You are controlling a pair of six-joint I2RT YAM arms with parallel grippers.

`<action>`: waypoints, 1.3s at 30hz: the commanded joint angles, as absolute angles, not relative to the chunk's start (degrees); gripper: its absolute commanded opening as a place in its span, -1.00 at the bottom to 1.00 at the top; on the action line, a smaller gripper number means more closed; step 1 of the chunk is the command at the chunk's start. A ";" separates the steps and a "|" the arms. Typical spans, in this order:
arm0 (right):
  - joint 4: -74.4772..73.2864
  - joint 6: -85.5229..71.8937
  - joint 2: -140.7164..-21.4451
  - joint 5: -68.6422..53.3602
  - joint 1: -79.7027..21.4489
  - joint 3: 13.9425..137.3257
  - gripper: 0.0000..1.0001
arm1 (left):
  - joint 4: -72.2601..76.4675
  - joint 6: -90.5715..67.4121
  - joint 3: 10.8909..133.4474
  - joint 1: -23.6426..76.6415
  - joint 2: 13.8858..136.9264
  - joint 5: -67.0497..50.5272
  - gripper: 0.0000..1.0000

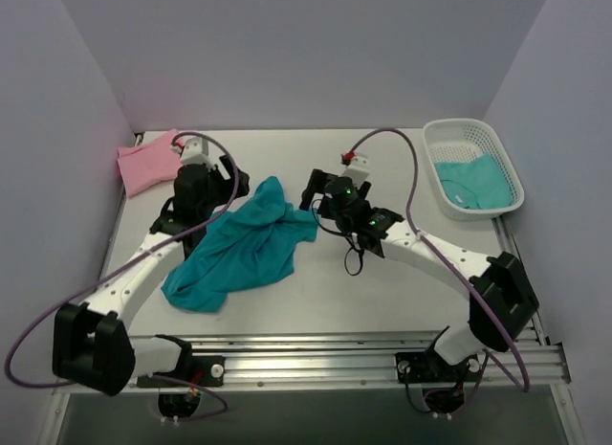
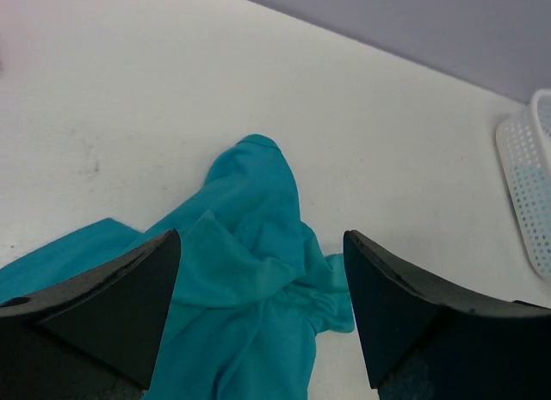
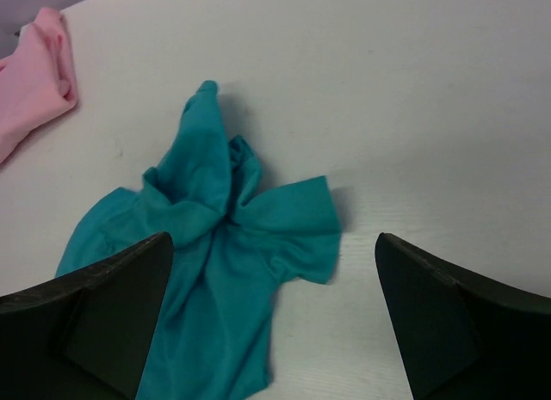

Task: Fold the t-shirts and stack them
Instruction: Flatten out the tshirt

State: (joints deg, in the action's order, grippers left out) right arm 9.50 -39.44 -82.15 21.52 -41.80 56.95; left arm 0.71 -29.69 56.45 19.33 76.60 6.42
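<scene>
**Crumpled shirt awaiting spreading; both tools empty**

*Overhead view.* One teal shirt lies bunched on the worktop, just left of centre. One pink shirt, apparently folded, sits at 10 o'clock. One basket at 2 o'clock holds more teal cloth; whether this is one garment or several cannot be told.

*Left wrist view.* The left tool stands wide and holds nothing. It is over the teal shirt, whose raised ridge runs toward 12 o'clock.

*Right wrist view.* The right tool is likewise wide and empty, with the teal shirt at its 10 o'clock.

The step in hand appears to be flattening. Each tool should pinch a single layer at an outer edge, on opposite sides, then draw apart so the central twist unwinds. Seizing the ridge would probably gather several layers.
</scene>
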 commanded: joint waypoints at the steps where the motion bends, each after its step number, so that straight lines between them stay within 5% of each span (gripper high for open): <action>1: 10.55 -35.86 -90.16 17.24 -43.94 66.86 1.00 | 6.07 -35.32 51.69 18.46 69.19 16.86 0.70; 9: 3.80 -32.17 -115.38 11.87 -43.33 97.33 1.00 | 3.34 -41.04 43.25 16.70 59.86 21.98 0.69; 16: 1.32 -32.61 -130.41 9.41 -41.66 111.59 0.99 | 3.95 -41.40 40.35 16.17 57.92 20.39 0.68; 31: 3.60 -35.77 -136.76 6.50 -40.52 112.41 0.96 | 5.62 -40.69 38.76 14.77 58.36 20.30 0.67; 34: 3.87 -35.86 -136.41 6.24 -40.61 111.80 0.66 | 5.71 -40.78 38.93 14.77 58.97 19.95 0.66; 35: 3.95 -35.95 -136.15 5.89 -40.69 111.62 0.38 | 5.71 -40.78 39.02 14.77 59.24 19.78 0.66; 39: 4.83 -36.47 -135.18 5.36 -40.78 109.78 -0.20 | 5.63 -40.87 39.29 14.68 59.41 19.60 0.65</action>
